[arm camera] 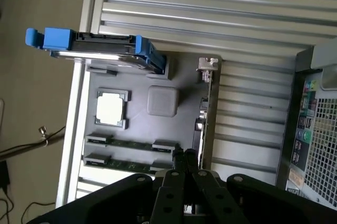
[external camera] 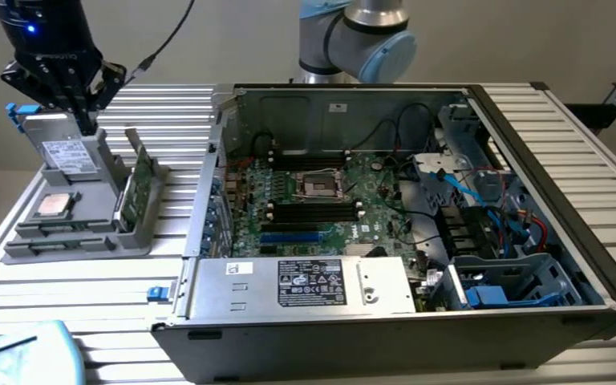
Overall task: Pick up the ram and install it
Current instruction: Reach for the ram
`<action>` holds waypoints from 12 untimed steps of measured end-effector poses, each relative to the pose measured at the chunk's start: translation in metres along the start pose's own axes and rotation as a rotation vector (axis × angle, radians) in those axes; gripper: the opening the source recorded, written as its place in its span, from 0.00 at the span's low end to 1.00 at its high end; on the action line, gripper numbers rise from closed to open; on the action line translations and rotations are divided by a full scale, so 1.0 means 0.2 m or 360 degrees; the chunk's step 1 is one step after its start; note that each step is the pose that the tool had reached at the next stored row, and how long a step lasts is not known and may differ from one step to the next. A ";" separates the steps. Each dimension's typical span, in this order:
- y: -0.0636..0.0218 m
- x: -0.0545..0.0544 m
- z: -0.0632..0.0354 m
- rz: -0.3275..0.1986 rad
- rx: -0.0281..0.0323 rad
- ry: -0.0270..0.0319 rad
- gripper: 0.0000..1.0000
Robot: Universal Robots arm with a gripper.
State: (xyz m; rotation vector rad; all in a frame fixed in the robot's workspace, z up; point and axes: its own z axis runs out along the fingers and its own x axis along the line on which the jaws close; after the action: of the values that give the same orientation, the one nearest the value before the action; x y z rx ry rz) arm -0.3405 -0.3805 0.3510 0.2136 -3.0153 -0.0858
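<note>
Two ram sticks stand on edge in holders on the grey parts tray: one ram stick farther from the fingers and another ram stick nearer them. Each is thin and dark green. My gripper hovers above the tray with its fingers pressed together and nothing between them. In the exterior view the gripper hangs over the back of the tray, at the exterior view's left. The motherboard's long black slots lie inside the open computer case.
On the tray also stand a drive in a blue carrier, a processor chip, a grey square block and a broad green card with a metal bracket. Cables and a drive cage crowd the case's right side.
</note>
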 end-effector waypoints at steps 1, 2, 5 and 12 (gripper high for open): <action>0.001 0.01 0.007 -0.0005 0.00005 0.00007 0.11; 0.003 0.03 0.014 -0.0009 0.00010 0.00011 0.11; 0.011 0.09 0.031 -0.0015 0.00016 0.00015 0.11; 0.030 0.23 0.060 -0.0024 0.00028 0.00022 0.11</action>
State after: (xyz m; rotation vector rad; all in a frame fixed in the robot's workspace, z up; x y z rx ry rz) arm -0.3889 -0.3808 0.3447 0.2369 -3.0128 -0.0844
